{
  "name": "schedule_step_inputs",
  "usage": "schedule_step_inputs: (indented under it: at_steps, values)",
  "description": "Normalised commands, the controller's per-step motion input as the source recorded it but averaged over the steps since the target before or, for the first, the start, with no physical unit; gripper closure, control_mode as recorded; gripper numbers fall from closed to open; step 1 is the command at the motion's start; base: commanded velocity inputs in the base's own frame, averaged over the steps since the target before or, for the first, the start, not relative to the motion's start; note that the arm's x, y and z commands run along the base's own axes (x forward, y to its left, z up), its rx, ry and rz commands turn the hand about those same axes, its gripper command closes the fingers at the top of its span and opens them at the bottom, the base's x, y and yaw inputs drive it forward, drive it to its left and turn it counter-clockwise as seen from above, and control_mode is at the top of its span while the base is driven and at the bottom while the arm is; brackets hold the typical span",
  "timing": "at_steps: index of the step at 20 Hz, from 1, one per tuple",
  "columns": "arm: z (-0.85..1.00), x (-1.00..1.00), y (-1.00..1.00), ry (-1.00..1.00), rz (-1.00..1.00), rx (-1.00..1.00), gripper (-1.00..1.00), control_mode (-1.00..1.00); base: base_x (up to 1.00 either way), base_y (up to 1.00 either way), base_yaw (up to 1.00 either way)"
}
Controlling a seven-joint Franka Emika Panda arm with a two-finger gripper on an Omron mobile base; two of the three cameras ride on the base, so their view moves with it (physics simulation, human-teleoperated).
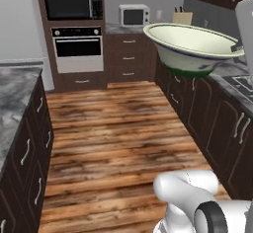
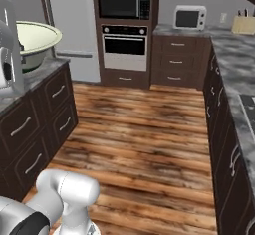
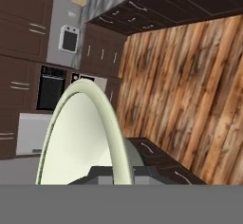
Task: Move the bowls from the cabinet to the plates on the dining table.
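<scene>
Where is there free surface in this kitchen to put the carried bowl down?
The grey stone top at the left edge of the left base view looks bare as far as it shows. The back counter is crowded: a white microwave and a knife block stand there. The right counter is bare until the hob. The bowl hangs beside it.

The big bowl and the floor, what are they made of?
The bowl looks like glazed ceramic: smooth cream inside, with a green base. The floor looks like wood planks, brown and streaky with grain. It's all rendered, so that's only how they look.
</scene>
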Motion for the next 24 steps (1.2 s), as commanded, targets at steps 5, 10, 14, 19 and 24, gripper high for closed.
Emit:
schedule_step_inputs:
  at_steps: [5,10,14,19,24]
  values:
    - [0.00,0.00,0.00,0.00,0.00,0.00,1.00,1.00,0.00,0.00,0.25]
    - [0.00,0.00,0.00,0.00,0.00,0.00,1.00,1.00,0.00,0.00,0.25]
    - [0.00,0.00,0.00,0.00,0.00,0.00,1.00,1.00,0.00,0.00,0.25]
    - [0.00,0.00,0.00,0.00,0.00,0.00,1.00,1.00,0.00,0.00,0.25]
    - [0.00,0.00,0.00,0.00,0.00,0.00,1.00,1.00,0.00,0.00,0.25]
